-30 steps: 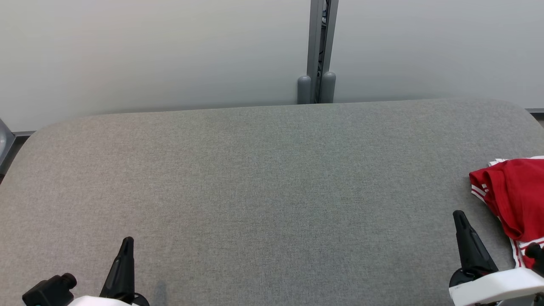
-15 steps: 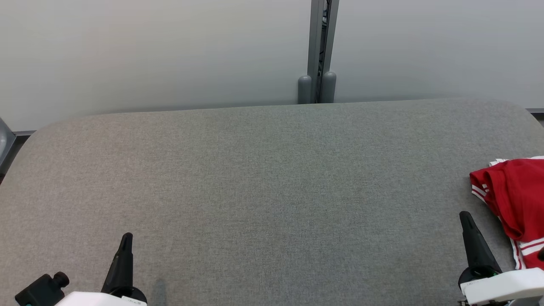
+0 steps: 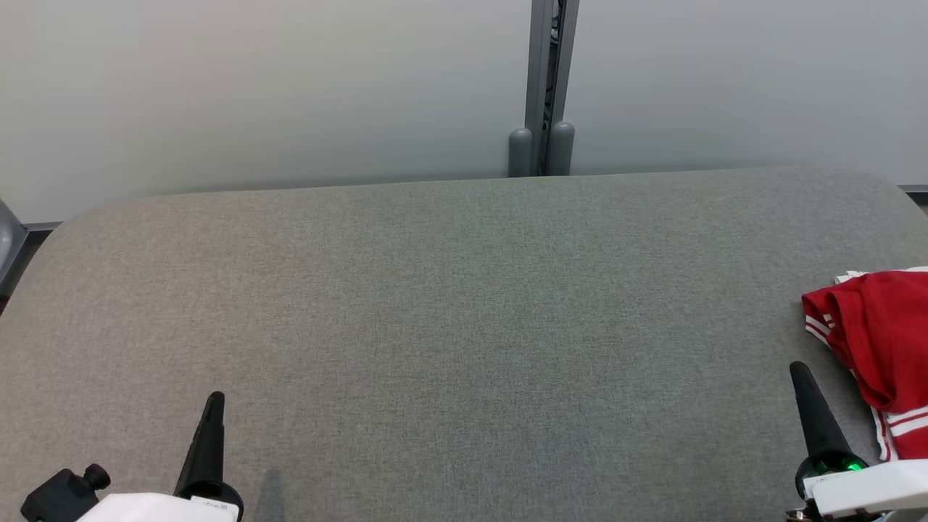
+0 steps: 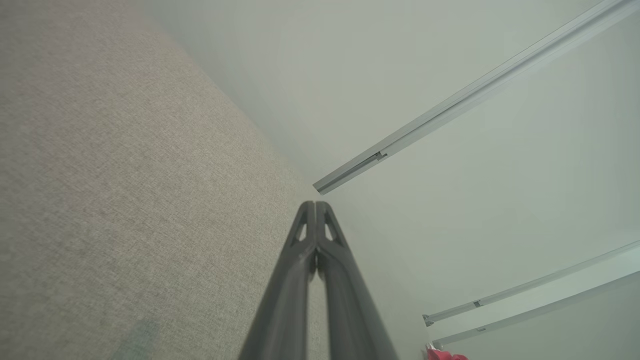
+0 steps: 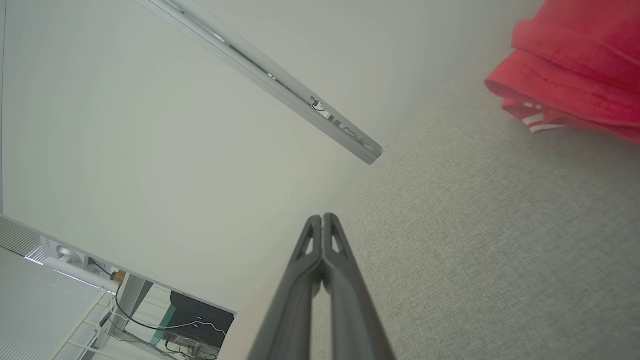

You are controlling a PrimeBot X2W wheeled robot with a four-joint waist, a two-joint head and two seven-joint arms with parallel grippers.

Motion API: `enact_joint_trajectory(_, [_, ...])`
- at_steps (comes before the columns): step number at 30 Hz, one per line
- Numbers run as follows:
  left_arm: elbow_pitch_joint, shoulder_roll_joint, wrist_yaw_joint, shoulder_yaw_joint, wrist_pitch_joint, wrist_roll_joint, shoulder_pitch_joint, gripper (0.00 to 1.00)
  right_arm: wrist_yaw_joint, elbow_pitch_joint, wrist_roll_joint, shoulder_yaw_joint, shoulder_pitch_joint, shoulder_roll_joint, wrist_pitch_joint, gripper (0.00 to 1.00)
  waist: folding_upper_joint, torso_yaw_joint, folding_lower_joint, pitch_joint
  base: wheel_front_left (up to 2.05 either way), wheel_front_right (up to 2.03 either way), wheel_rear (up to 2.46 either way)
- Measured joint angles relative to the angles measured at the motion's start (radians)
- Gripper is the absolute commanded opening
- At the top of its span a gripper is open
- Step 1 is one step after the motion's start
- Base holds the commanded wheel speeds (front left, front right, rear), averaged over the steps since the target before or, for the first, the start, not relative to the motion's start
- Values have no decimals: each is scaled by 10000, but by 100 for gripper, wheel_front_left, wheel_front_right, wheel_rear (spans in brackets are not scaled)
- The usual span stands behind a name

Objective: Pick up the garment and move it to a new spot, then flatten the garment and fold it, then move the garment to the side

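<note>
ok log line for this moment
garment: bunched, table right side | left gripper: shut, empty | right gripper: shut, empty | pick: not started

left gripper (image 4: pixel 316 204): fingers pressed together | grey table (image 4: pixel 125 200) alongside | red garment (image 4: pixel 442 355) well apart

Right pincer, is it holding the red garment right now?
No, in the right wrist view the right pincer is shut on nothing, and the red garment lies apart from it on the grey table.

The left gripper (image 3: pixel 215 399) and right gripper (image 3: pixel 797 367) each carry long tapering black fingers (image 4: pixel 299 260) with triangular cut-outs near the tips, seated in white housings (image 3: pixel 870 489), a green light (image 3: pixel 834 466) glowing at the right one's base.
</note>
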Motion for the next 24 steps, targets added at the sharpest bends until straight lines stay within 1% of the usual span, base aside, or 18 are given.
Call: enact_joint_trajectory(24, [81,-385,-447,441,474,-2034,-142,0,-2,4,2454,-247,9,-19,420,0,0,20,0,9,0,0,0])
